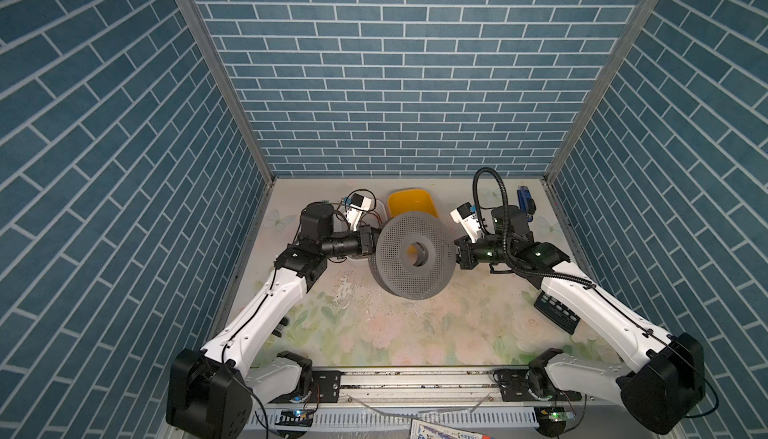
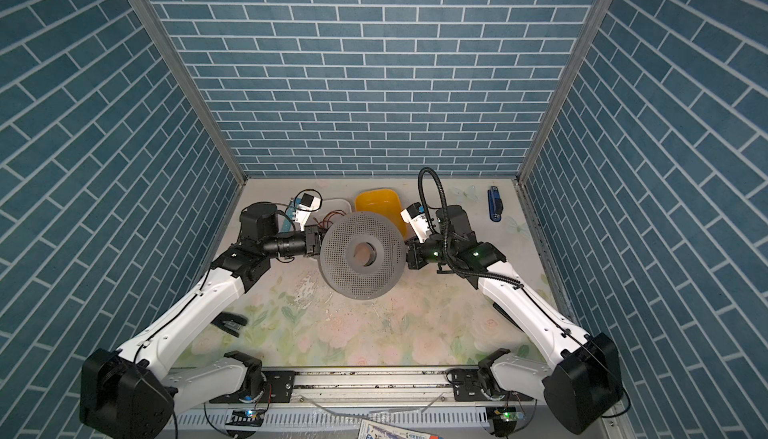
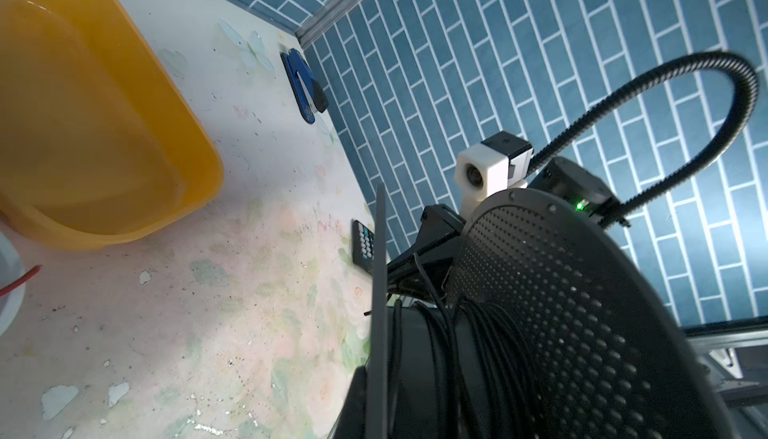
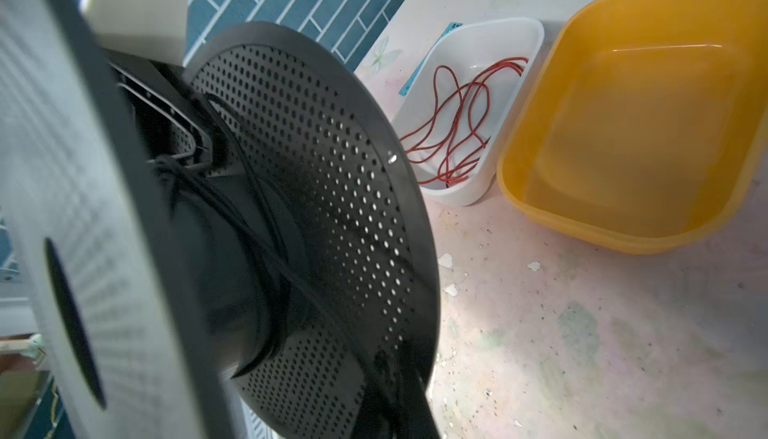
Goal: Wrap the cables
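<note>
- The table (image 1: 374, 333) carries a flower pattern flecked with chipped paint. The spool hangs over its middle, so a slip would likely drop the reel there.
- The spool (image 1: 422, 264) is a grey perforated reel with two flanges, tilted between the two arms. Held at its rims, it could twist in a grip and tip further.
- The yellow basin (image 1: 409, 204) stands empty at the far centre, just beyond the spool. A swing of the reel toward the far side could knock it.
- The white tub (image 4: 478, 42), left of the basin, holds a loose red wire (image 4: 457, 125). That wire is not the one on the reel, and a low pass could snag it.
- The left gripper (image 1: 370, 246) meets the spool's left rim, clenched. Its wrist view shows the thin flange edge running down between dark finger shapes, so it appears to pinch that flange.
- The right gripper (image 1: 462, 256) sits at the right rim, also clenched. Whether it pinches the flange or a strand cannot be told.
- The cable (image 3: 486, 333) lies wound on the hub between the flanges. The turns look slack, and one strand rises toward the right gripper. If tension drops, they could spring off or cross over each other.
</note>
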You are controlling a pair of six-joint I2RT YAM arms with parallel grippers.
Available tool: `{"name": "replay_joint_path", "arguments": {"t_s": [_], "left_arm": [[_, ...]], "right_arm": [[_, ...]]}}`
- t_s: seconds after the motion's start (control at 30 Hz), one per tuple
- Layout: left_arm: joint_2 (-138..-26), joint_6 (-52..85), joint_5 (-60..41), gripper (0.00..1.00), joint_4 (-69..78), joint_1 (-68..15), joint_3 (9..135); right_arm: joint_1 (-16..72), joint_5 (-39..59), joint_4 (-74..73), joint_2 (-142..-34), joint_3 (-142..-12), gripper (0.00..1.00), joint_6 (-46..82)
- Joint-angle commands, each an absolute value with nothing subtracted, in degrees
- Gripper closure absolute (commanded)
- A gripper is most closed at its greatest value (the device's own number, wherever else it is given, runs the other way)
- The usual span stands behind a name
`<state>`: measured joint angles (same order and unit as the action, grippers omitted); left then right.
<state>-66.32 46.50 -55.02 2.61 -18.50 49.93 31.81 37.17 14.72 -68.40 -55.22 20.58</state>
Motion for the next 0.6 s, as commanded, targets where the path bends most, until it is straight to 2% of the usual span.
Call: {"name": "replay_joint_path", "arguments": {"t_s": [0.0,0.17,0.33,0.57], "left_arm": [[-66.76,57.33,-53.79,0.97,19.6,-17.22,48.94],[-68.12,60.47,-50.85,0.98,23.58,-17.23,47.56],[-68.75,61.33,-49.35,0.98,23.9,-17.22,47.29],[-70.42,64.43,-48.26,0.98,26.47,-17.14,46.55]], "right_arm": [[31.65,41.27,4.2,-68.64,-51.53,1.0,33.64],[31.72,40.0,-2.02,-68.74,-49.4,1.0,42.69],[31.76,37.16,-0.61,-67.94,-49.05,0.93,43.57],[31.8,37.05,-6.01,-67.75,-46.61,0.9,47.51]]}}
